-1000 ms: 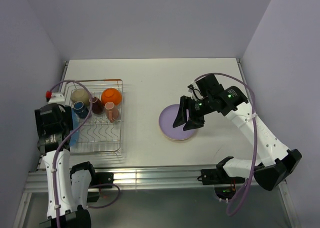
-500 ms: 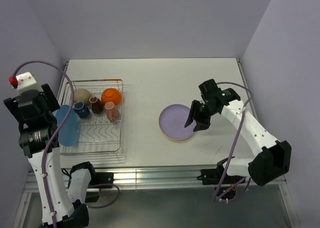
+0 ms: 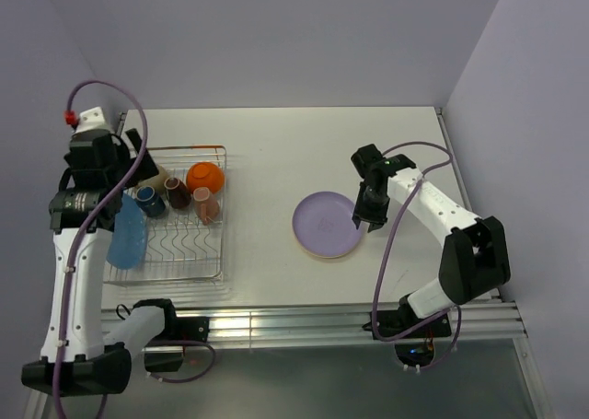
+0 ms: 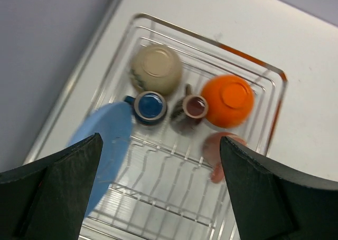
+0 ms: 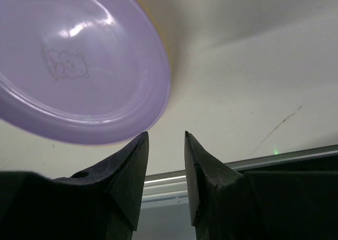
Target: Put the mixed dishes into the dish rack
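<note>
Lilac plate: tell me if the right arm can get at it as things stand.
Probably yes. The right end effector hangs just beside the right rim of the lilac plate, with nothing between them on the table. The plate lies flat, so gripping its rim may take a low, angled approach.

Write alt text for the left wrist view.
A wire dish rack seen from above holds a leaning blue plate, upside-down cream bowl and orange bowl, and a dark blue mug, brown mug and pinkish mug. The open left gripper frames the view.
</note>
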